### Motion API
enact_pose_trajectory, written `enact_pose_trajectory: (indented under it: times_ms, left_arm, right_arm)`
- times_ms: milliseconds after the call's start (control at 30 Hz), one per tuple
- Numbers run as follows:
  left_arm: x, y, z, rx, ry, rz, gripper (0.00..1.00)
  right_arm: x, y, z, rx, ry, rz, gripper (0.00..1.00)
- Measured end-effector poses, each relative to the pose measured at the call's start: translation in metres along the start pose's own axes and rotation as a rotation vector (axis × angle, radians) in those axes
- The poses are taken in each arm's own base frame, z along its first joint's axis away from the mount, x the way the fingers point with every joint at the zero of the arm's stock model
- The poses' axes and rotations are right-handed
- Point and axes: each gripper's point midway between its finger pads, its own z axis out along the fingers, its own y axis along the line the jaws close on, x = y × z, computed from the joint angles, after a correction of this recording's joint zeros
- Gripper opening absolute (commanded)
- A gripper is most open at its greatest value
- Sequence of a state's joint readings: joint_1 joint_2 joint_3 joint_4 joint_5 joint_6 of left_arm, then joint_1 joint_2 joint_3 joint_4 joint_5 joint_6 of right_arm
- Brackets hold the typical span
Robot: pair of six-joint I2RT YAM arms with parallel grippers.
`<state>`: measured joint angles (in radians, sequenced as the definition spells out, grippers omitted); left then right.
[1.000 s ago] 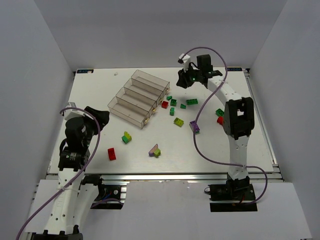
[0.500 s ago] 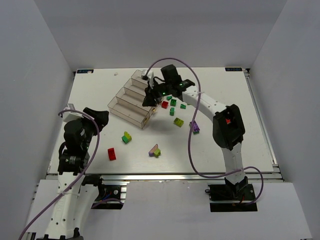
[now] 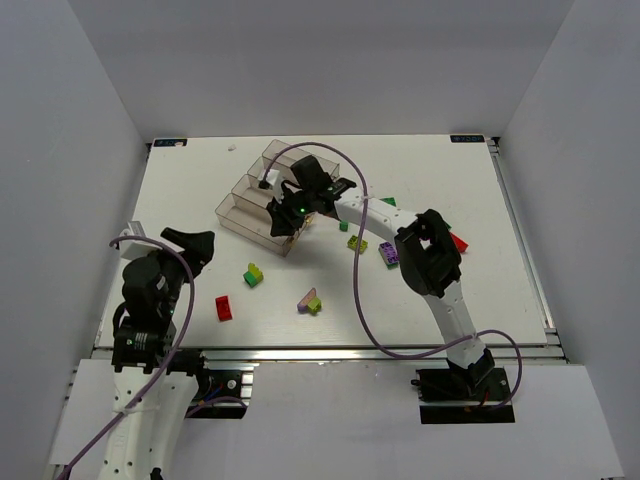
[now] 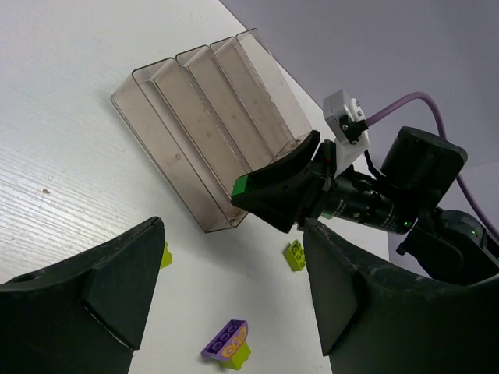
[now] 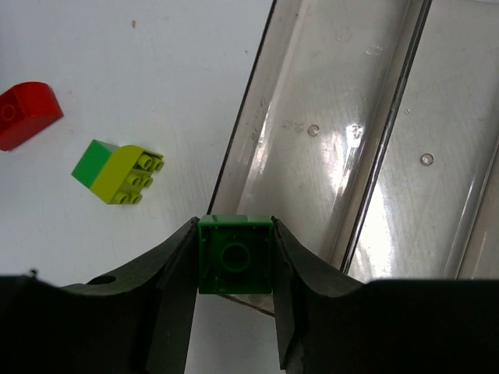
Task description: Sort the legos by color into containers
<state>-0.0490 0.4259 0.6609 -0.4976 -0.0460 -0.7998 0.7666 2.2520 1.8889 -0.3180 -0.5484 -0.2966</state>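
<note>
**Green brick held at the end of the tray**

The right gripper (image 5: 234, 227) reached across the table to the stepped tray of four smoky bins (image 3: 243, 207), its fingers pinching a dark green lego brick (image 5: 235, 263) by two opposite sides. The brick hung over the near end of the tray's outermost, lowest bin (image 5: 312, 140), about at that bin's outer corner (whether it touched the rim could not be told).

On the white table beside that bin lay a red rounded brick (image 5: 27, 114) and a green-and-lime piece (image 5: 117, 171).

The left gripper (image 4: 234, 257) hovered above the table's left side, well apart from the tray, its fingers spread wide with nothing between them.

Other legos lay loose on the table: a purple-and-lime pair (image 3: 309, 301), a lime brick (image 3: 357, 244), a purple brick (image 3: 389, 254) and a green one (image 3: 387, 202).
</note>
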Motion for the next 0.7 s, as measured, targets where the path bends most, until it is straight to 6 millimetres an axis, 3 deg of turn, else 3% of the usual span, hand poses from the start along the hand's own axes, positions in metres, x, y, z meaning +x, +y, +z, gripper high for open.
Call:
enact_pose_trajectory:
  times_ms: [100, 267, 367, 400, 533, 600, 700]
  left_arm:
    - [0.001, 0.001, -0.002, -0.002, 0.003, -0.007, 0.81]
    - [0.005, 0.002, -0.003, -0.009, 0.019, -0.017, 0.77]
    - [0.006, 0.001, -0.003, -0.003, 0.028, -0.030, 0.64]
    - [0.008, 0.001, -0.002, -0.002, 0.035, -0.033, 0.55]
    - [0.026, 0.003, 0.005, 0.004, 0.107, -0.059, 0.22]
    - [0.040, 0.009, 0.012, -0.015, 0.166, -0.069, 0.16]
    - [0.057, 0.018, 0.021, -0.059, 0.252, -0.071, 0.15]
  right_arm:
    - [0.003, -0.006, 0.003, 0.028, 0.010, -0.004, 0.48]
    - [0.002, -0.012, 0.005, 0.060, 0.014, -0.020, 0.60]
    - [0.002, -0.013, 0.005, 0.061, 0.014, -0.022, 0.62]
    - [0.002, -0.012, 0.006, 0.060, 0.014, -0.023, 0.62]
    - [0.000, -0.008, 0.004, 0.035, 0.005, -0.019, 0.57]
    - [-0.005, -0.005, 0.000, 0.016, -0.010, -0.012, 0.48]
    - [-0.026, 0.001, -0.020, -0.012, -0.062, -0.009, 0.30]
